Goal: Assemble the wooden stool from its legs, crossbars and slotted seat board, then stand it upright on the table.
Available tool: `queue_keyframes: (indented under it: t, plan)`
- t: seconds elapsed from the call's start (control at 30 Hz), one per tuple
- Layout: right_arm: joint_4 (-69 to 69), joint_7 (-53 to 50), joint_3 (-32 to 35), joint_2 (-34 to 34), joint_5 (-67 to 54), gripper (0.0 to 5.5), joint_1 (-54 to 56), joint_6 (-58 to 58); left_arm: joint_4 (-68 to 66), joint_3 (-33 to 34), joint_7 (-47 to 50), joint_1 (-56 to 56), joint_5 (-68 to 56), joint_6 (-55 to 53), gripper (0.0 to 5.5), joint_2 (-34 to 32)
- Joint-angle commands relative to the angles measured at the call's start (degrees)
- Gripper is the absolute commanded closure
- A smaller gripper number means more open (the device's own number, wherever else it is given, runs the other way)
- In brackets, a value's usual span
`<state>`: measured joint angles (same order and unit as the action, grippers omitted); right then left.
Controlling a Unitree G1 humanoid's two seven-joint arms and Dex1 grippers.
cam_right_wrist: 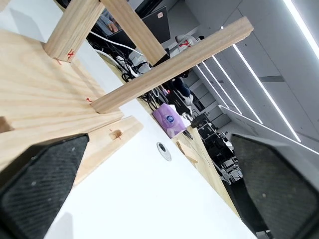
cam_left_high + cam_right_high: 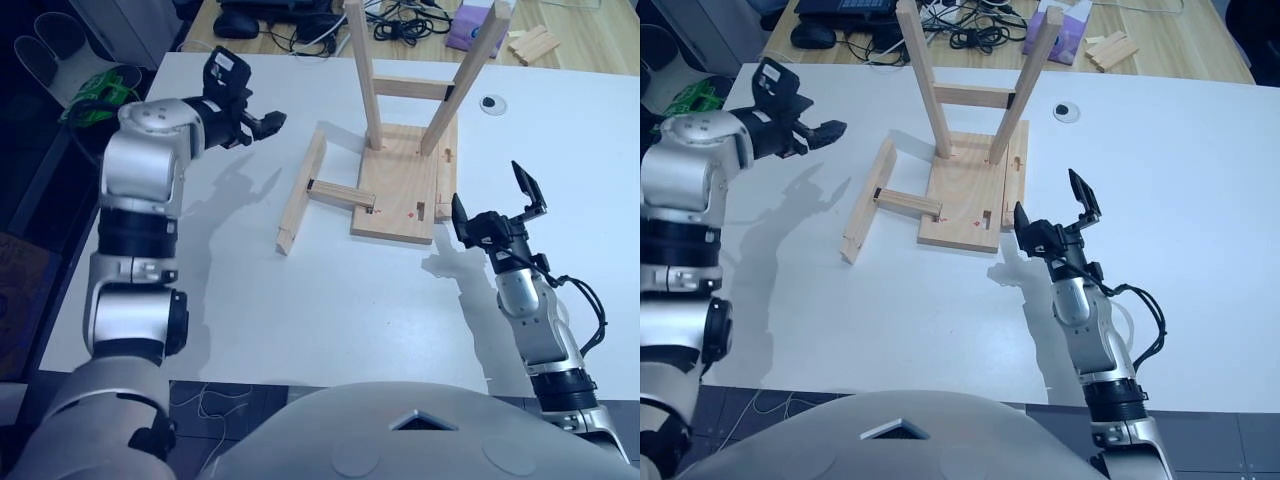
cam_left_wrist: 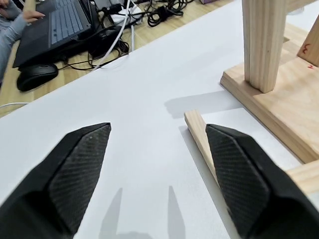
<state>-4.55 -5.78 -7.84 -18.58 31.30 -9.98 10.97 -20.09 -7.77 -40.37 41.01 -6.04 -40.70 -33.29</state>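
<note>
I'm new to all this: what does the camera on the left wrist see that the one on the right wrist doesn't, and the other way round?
Left wrist view: the left gripper, open, near a wooden leg lying flat on the table, with a laptop and mouse behind.
Right wrist view: the right gripper, open, a crossbar joining two upright legs, a purple box and ceiling lights.
Both: the seat board and the white table.
</note>
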Motion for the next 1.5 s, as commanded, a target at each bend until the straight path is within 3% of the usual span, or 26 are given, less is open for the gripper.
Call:
queue_keyframes:
  t: [0.03, 0.23, 0.37, 0.87, 1.37, 1.5]
  plan:
    - [-2.28, -3.33, 0.01, 2.81, 1.71, 0.10, -4.63, -2.62, -17.08, -7.50, -9.61, 13.32, 3.68, 2.10, 1.97, 4.01]
    - [-4.18, -8.03, -0.22, 6.69, 3.90, 0.10, -8.18, -4.93, -38.96, -14.01, -13.66, 23.64, 11.55, 10.54, 1.97, 12.12]
    - [-6.56, -10.70, -1.36, 9.62, 5.74, 0.10, -11.24, -6.64, -49.42, -16.54, -9.93, 23.52, 17.92, 18.70, 1.97, 12.49]
    - [-12.69, -14.03, -5.40, 13.64, 10.20, 0.10, -21.68, -10.43, -56.89, -14.48, -9.21, 23.82, 23.98, 21.36, 1.97, 14.85]
    - [-14.43, -12.70, -5.54, 12.77, 10.92, 0.10, -22.13, -11.09, -56.75, -13.19, -15.90, 21.92, 25.52, 21.80, 4.28, 14.15]
    - [-14.01, -12.99, -5.62, 12.99, 10.92, 0.10, -21.62, -11.06, -56.43, -13.51, -16.66, 20.99, 26.29, 22.81, 4.46, 13.83]
